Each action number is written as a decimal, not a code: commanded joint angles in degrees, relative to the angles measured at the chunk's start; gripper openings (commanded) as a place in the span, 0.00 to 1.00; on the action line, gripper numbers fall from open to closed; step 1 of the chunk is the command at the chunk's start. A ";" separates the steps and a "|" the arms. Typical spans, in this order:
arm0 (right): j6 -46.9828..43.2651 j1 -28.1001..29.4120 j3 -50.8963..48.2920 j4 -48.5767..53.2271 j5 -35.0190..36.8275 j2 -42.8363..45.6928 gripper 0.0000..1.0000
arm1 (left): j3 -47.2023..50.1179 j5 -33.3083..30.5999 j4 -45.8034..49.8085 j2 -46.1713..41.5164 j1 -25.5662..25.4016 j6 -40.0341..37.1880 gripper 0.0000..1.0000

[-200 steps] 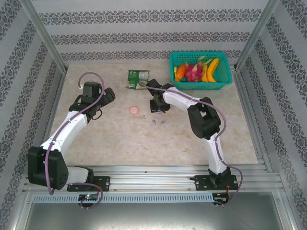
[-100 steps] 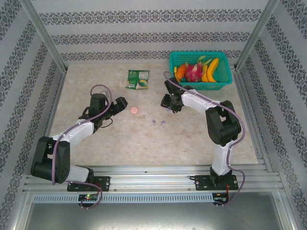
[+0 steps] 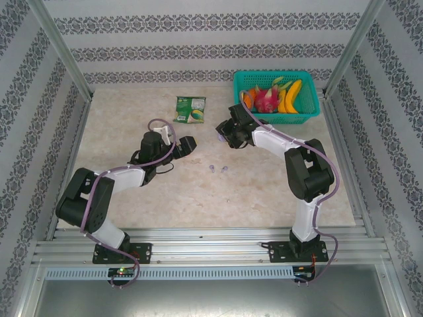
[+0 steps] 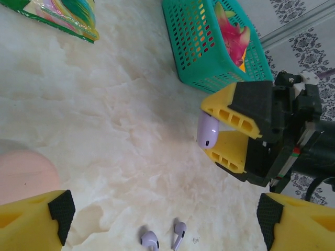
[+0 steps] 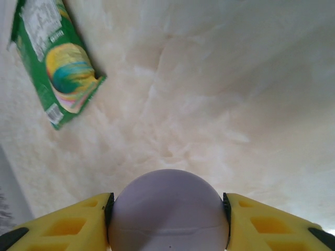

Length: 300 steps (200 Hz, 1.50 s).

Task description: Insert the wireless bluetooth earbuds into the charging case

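Lilac earbuds (image 4: 149,240) are lying side by side just ahead of our left gripper (image 4: 163,209), which is gaping empty, while our right gripper (image 5: 167,206) is pinching the lilac case (image 4: 207,130).

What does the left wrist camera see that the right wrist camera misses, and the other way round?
Left wrist, not right: the teal basket, two earbuds on the table, and a pink case. Right wrist, not left: most of the packet's printed front. Both: the lilac case gripped by the right end effector, the packet and the table.
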<state>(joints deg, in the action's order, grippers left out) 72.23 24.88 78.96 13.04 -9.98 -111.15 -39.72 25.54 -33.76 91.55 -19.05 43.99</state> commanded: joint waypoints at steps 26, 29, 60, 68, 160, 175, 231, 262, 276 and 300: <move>10.60 1.37 -1.00 -6.99 -1.26 0.81 0.41 | -4.72 3.11 -7.01 4.71 -1.21 -0.65 0.74; 10.87 1.51 -1.00 -7.12 -1.27 0.77 0.41 | -4.91 3.22 -7.01 4.97 -1.25 -0.73 0.73; 13.97 3.22 -0.65 -9.08 -0.62 0.22 0.41 | -6.58 3.15 -7.88 7.37 -2.12 -0.97 0.65; 14.74 3.61 -0.52 -9.61 -0.57 0.07 0.41 | -7.07 2.94 -7.99 8.03 -2.46 -0.82 0.65; 17.77 6.73 0.06 -12.42 -0.03 -0.47 0.41 | -10.62 1.88 -7.89 12.13 -3.71 -1.50 0.60; 17.81 6.98 0.10 -12.58 0.02 -0.41 0.41 | -10.94 1.71 -8.07 12.72 -3.92 -1.43 0.59; 17.86 7.46 0.19 -12.58 0.02 -0.28 0.40 | -12.11 0.09 -8.61 14.42 -4.11 -1.37 0.55; 17.86 7.58 -0.20 -12.68 0.06 -0.21 0.39 | -12.82 -0.49 -8.61 14.80 -4.13 -1.27 0.54; 17.81 7.68 -0.55 -12.79 0.10 -0.12 0.39 | -13.18 -0.82 -8.52 14.97 -4.11 -1.40 0.54; 17.86 7.72 -0.90 -12.89 0.04 -0.03 0.39 | -13.80 -0.99 -8.17 15.38 -4.07 -1.54 0.53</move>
<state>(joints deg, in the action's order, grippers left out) 89.73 32.01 78.87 0.95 -10.37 -111.18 -52.03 25.30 -39.62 105.89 -22.50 43.75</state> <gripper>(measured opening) 0.486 0.534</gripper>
